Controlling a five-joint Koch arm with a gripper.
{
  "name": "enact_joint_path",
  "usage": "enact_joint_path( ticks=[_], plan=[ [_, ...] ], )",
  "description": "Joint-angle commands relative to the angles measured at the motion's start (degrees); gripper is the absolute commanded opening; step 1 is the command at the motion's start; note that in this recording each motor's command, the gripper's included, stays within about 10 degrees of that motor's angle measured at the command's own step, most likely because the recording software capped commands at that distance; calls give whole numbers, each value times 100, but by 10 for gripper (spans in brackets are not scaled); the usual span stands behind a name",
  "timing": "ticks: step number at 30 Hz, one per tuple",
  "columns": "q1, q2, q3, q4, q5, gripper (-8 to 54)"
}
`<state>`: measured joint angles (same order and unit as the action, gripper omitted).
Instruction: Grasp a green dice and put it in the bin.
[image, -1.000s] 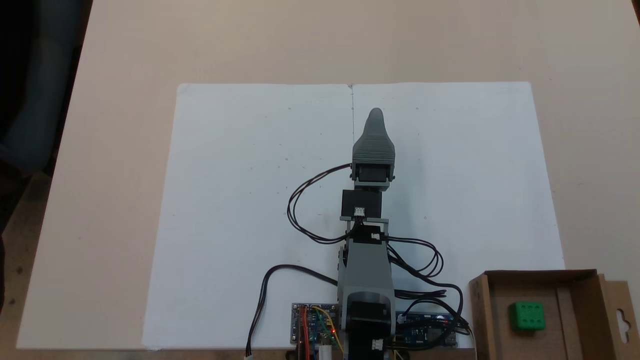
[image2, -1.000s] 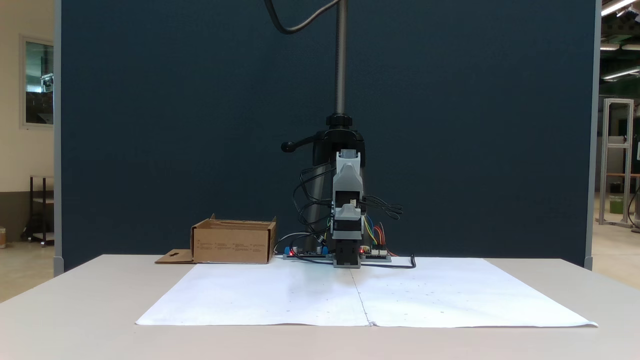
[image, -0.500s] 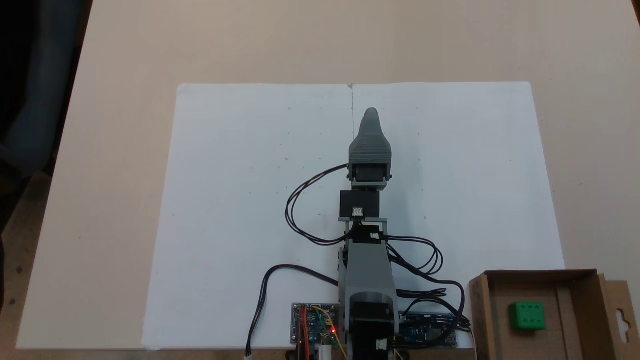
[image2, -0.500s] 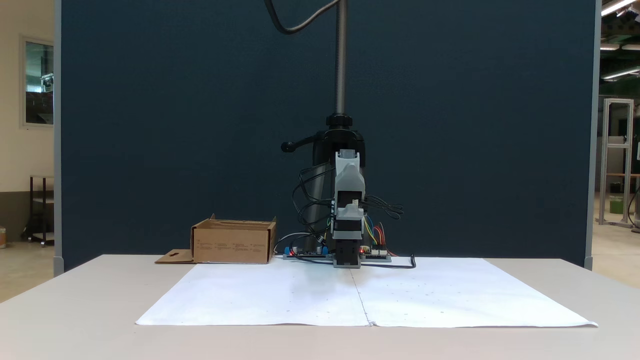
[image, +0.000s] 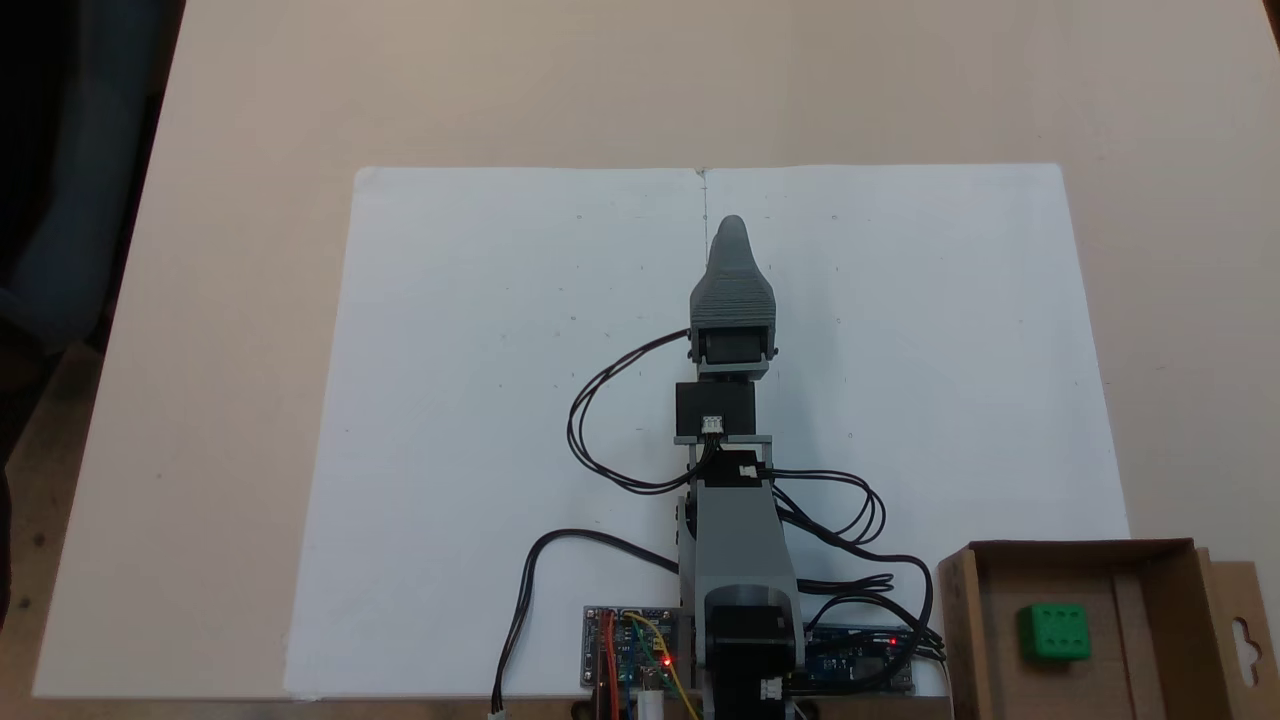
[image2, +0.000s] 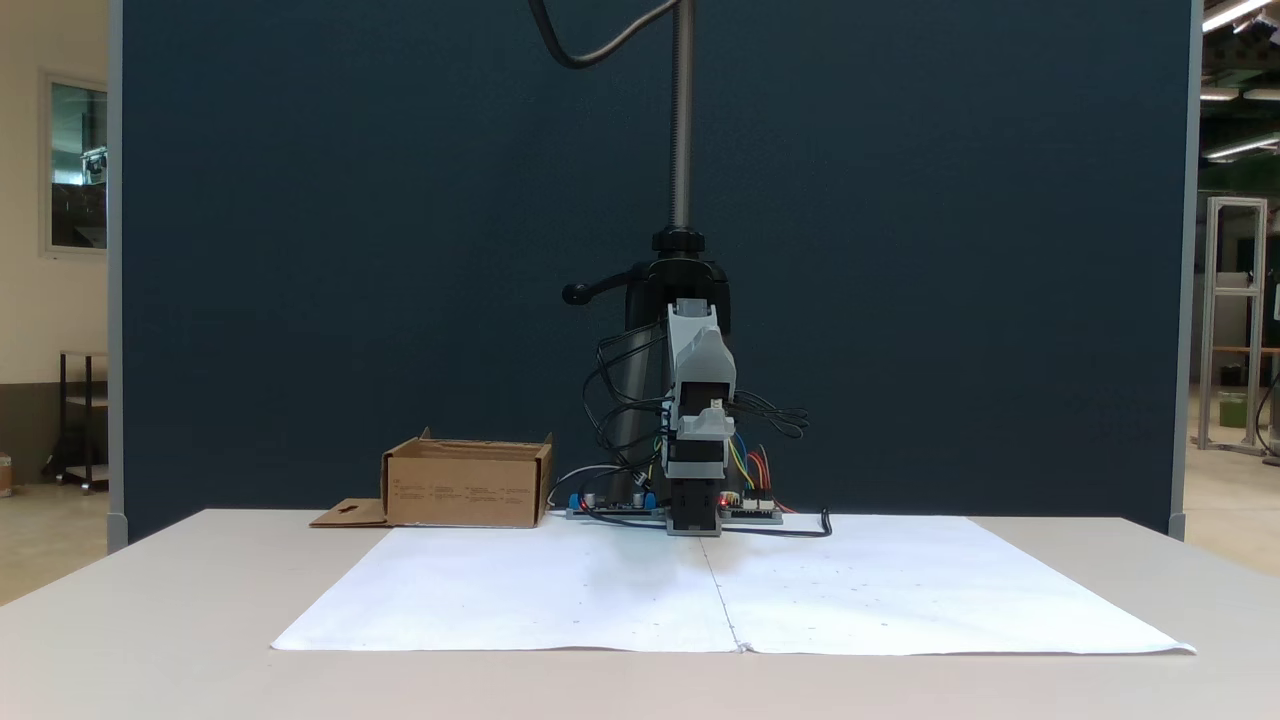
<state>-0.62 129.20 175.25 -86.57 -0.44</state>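
The green dice (image: 1054, 632) lies on the floor of the bin (image: 1160, 565), a brown cardboard box at the lower right of a fixed view, with its pips facing up. In another fixed view the bin (image2: 465, 488) stands left of the arm's base and its walls hide the dice. My gripper (image: 732, 226) reaches out over the middle of the white paper, far from the bin, and carries nothing I can see. Its jaws lie one above the other, so a single grey tip shows. Head-on, the gripper (image2: 700, 398) faces the camera and no gap can be made out.
White paper sheet (image: 480, 400) covers the table's middle. Circuit boards (image: 630, 650) and looping black cables (image: 600, 420) sit around the arm's base. A black stand with a pole (image2: 682, 150) rises behind the arm, in front of a dark blue screen.
The gripper has swung slightly to the left in the view from above, away from the bin's side. The dice and bin have not moved.
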Motion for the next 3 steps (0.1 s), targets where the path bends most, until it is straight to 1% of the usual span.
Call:
enact_joint_path(
  ticks=[1,3],
  plan=[
    [-123,659,413,-765,-352,453],
    [-123,659,413,-765,-352,453]
  ],
)
